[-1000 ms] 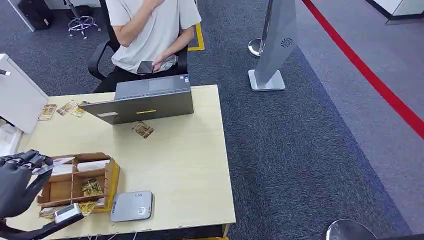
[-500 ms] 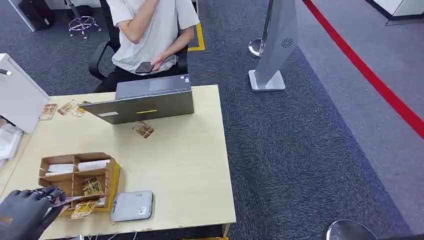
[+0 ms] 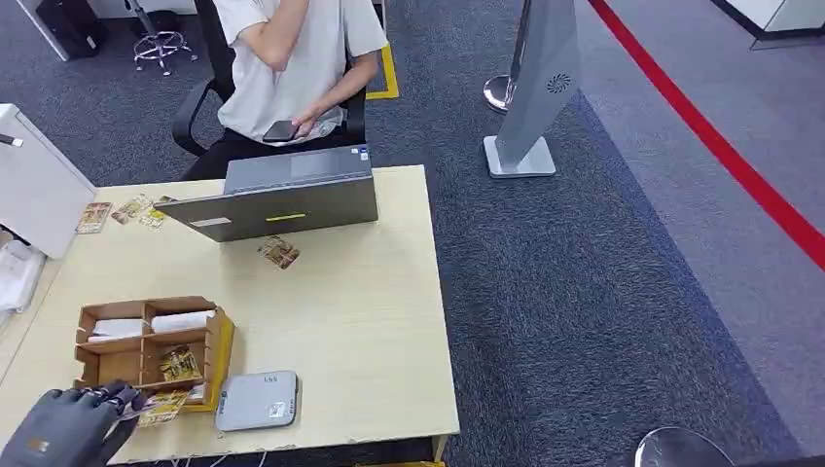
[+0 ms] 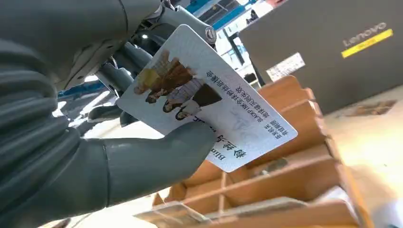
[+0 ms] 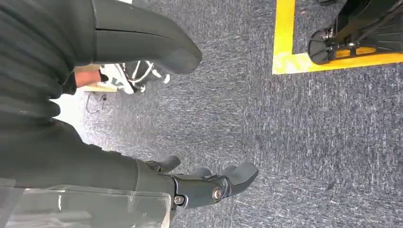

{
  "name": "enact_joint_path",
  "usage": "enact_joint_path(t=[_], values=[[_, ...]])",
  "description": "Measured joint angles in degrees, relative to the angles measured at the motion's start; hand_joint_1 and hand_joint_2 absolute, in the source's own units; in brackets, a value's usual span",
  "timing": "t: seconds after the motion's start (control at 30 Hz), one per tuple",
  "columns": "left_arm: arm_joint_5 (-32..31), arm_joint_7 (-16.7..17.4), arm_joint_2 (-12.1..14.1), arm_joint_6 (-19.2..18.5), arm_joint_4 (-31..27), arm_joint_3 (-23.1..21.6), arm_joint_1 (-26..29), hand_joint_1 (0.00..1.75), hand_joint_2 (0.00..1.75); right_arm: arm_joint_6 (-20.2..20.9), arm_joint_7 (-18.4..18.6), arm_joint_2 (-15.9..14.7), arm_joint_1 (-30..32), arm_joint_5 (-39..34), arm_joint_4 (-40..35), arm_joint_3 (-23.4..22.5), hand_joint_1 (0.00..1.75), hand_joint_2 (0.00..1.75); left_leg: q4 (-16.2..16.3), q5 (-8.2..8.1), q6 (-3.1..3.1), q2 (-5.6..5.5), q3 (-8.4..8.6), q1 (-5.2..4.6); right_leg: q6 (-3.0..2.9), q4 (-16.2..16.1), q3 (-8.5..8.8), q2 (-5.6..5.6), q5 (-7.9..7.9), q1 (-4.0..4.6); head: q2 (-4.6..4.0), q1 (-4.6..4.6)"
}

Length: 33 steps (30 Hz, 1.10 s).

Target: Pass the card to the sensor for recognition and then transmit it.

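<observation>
My left hand (image 3: pixel 66 433) sits at the table's front left corner, just in front of the cardboard organiser (image 3: pixel 146 351). It pinches a white card (image 4: pixel 209 102) with a printed picture and text between thumb (image 4: pixel 157 161) and fingers. The grey sensor box (image 3: pixel 257 400) lies on the table to the right of the organiser, apart from the hand. My right hand (image 5: pixel 209 185) hangs over grey carpet with its fingers apart, holding nothing.
A grey laptop (image 3: pixel 277 199) stands at the table's far side, with a seated person (image 3: pixel 292 68) behind it. One card (image 3: pixel 279 253) lies in front of the laptop and several more (image 3: pixel 122 211) at the far left. A white box (image 3: pixel 34 185) borders the left edge.
My left hand has dropped from beside the organiser's left side toward the table's front left corner, keeping hold of the card. The person has shifted slightly.
</observation>
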Motion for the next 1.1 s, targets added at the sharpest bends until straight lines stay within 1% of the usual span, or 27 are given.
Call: enact_joint_path(t=[0.03,0.07,0.27,0.43,0.77,1.1], values=[[-1.3,0.7,-0.7,2.8,1.8,-2.4,0.4,1.75,1.75,-0.1,-0.1,0.0,0.0,0.0,0.0,0.0,0.0,1.75,0.0,0.0,0.0,-0.02,-0.01,0.0,0.0,0.0,-0.01,-0.01,0.0,0.0,-0.02,0.0],[-2.0,0.8,-1.2,3.7,2.8,-4.0,0.3,1.75,1.75,-0.1,-0.3,0.0,0.0,0.0,0.0,0.0,0.0,1.75,0.0,0.0,0.0,-0.01,0.0,-0.01,0.0,0.0,-0.01,-0.01,0.0,0.0,0.0,0.0],[-3.1,1.2,-2.7,4.0,4.5,-7.4,-0.6,1.75,1.75,-0.4,-0.4,0.0,0.0,0.0,0.2,0.0,0.0,1.75,0.0,0.0,0.0,-0.01,0.01,-0.01,0.01,0.0,0.0,-0.02,0.01,0.0,-0.02,0.02],[-3.5,1.3,-3.4,4.3,5.4,-8.9,-1.2,1.75,1.75,-0.5,-0.4,0.0,0.0,0.0,0.4,0.0,0.0,1.75,0.0,0.0,0.0,-0.01,0.02,-0.01,0.0,0.0,0.0,-0.01,0.01,0.0,-0.02,0.0],[-6.4,2.6,-6.6,6.1,9.3,-14.2,-4.8,1.75,1.75,-0.9,-1.2,0.0,0.0,0.0,1.0,0.1,0.0,1.75,0.0,0.0,0.0,-0.02,0.02,-0.01,0.01,0.0,0.01,-0.02,0.01,-0.01,-0.02,0.02],[-7.2,3.8,-7.6,8.1,12.7,-16.0,-5.6,1.75,1.75,-0.6,-1.7,0.0,0.2,0.0,1.0,0.1,0.0,1.75,0.0,0.0,0.0,-0.02,0.01,0.0,0.01,0.0,-0.01,-0.02,0.01,0.0,-0.02,0.0]])
